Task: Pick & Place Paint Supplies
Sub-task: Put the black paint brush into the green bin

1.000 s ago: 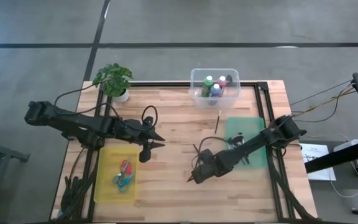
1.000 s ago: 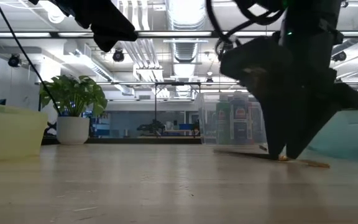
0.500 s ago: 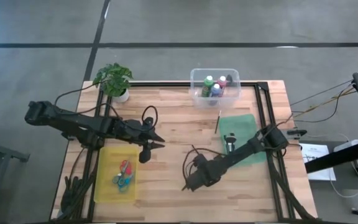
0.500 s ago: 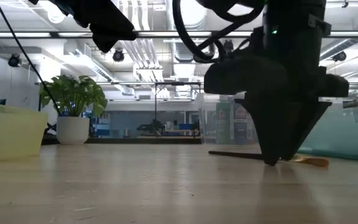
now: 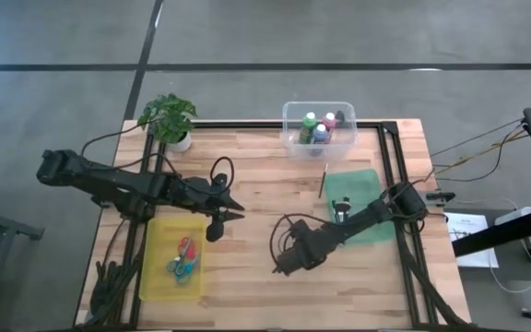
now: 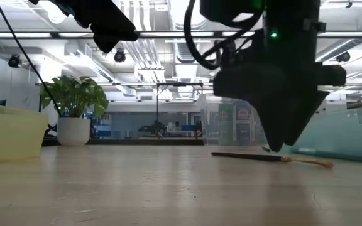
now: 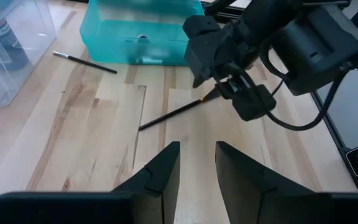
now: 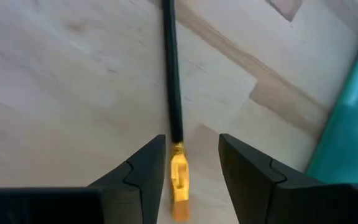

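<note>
Broad bare wood on the table (image 5: 247, 277) between the yellow tray (image 5: 159, 277) and the teal tray (image 5: 362, 221). Compared with a second ago: right gripper (image 8: 188, 174) shifted only slightly, low above the brush (image 7: 173, 113), fingers apart straddling it, nothing held. Thin dark handle, yellow ferrule, flat on wood beside the teal tray. Left gripper (image 7: 196, 171) unmoved above bare wood beside the yellow tray, fingers parted, empty.
</note>
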`<action>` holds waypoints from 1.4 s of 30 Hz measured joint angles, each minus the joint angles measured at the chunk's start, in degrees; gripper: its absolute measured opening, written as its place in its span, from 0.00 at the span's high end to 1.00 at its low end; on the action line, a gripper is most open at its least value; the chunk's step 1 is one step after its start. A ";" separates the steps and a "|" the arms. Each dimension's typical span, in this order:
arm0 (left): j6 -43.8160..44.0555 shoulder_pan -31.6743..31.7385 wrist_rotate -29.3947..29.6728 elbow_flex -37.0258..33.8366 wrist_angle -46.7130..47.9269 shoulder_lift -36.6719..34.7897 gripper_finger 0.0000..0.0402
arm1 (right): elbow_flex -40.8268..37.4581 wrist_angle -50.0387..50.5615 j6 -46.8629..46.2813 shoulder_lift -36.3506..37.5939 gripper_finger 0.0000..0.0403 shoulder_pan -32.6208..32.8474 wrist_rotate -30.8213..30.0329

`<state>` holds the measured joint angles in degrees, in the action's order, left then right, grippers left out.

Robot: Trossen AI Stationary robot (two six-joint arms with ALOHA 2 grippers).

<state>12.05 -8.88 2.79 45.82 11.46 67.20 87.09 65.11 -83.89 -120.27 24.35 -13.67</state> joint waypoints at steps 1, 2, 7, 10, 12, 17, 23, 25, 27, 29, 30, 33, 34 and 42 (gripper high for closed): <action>0.00 0.00 0.00 0.00 0.00 0.00 0.72 | -0.36 0.06 0.27 0.00 0.63 -0.10 0.01; 0.00 -0.02 0.00 0.00 0.00 0.00 0.72 | -0.81 0.06 0.36 0.00 0.63 -0.17 0.18; 0.00 -0.07 -0.44 0.00 0.00 0.00 0.72 | -4.09 -2.21 2.24 0.21 0.63 -0.94 3.43; 0.03 -0.09 -0.88 0.00 -0.04 -0.02 0.72 | -5.82 -4.54 2.42 0.56 0.63 -0.88 4.56; 0.24 -0.09 -0.94 0.00 -0.07 -0.02 0.72 | -6.67 -6.06 2.59 0.63 0.63 -0.74 5.23; 0.49 -0.20 -0.94 0.00 -0.02 -0.10 0.72 | -7.64 -7.72 2.81 0.57 0.64 -0.41 6.70; 0.86 -0.20 -0.94 0.00 0.02 -0.74 0.72 | -8.26 -9.56 4.45 0.52 0.82 0.17 8.09; 0.92 -0.20 -0.94 0.00 -0.03 -0.87 0.72 | -8.39 -10.48 5.31 0.52 0.91 0.23 8.12; 1.45 -0.20 -0.89 0.00 -0.02 -0.94 0.72 | -8.51 -11.51 6.14 0.52 0.95 0.23 8.57; 1.63 -0.20 -0.87 0.00 -0.02 -0.94 0.72 | -8.47 -12.16 6.17 0.55 0.96 0.25 8.87; 1.93 -0.22 -0.90 0.00 -0.02 -0.94 0.72 | -8.13 -12.09 6.16 0.55 0.96 0.27 8.96; 2.77 -0.37 -0.87 0.00 0.02 -1.13 0.72 | -6.10 -11.23 6.59 1.04 0.97 0.85 8.48; 2.82 -0.40 -0.87 0.00 0.00 -1.17 0.72 | -5.05 -11.00 6.62 1.01 0.97 1.04 7.91; 3.06 -0.57 -0.87 0.00 0.13 -1.90 0.72 | 3.60 2.06 -1.62 7.43 0.99 4.88 -4.61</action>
<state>15.11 -9.45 1.91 45.82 11.60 65.30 90.69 67.16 -85.51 -112.83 29.23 -18.28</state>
